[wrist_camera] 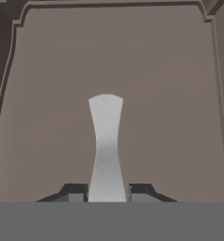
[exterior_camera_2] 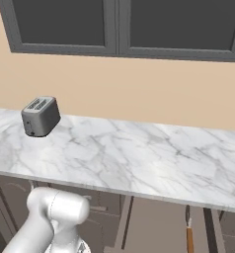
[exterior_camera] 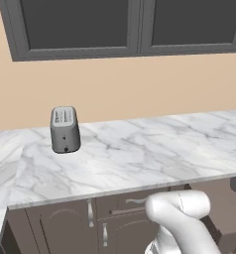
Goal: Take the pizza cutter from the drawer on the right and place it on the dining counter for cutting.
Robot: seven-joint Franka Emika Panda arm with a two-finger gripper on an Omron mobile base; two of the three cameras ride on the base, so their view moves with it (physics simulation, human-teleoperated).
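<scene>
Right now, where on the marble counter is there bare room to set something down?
The marble counter is bare from the toaster rightward, between the wall and its front edge. The only occupied spot is toward its left end, where the toaster stands. Below the front edge, the gripper is shut on the silver handle.

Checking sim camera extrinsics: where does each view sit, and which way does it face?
Left base view: behind the arm, to its left, looking forward and down at the white grey-veined marble countertop and grey metal toaster; white arm at lower right.
Right base view: behind, to its right, facing likewise; arm at lower left.
Hand view: on the hand, facing a grey-brown wooden panel; jaws shut on a silver handle.
Both base views share toaster and countertop.
</scene>
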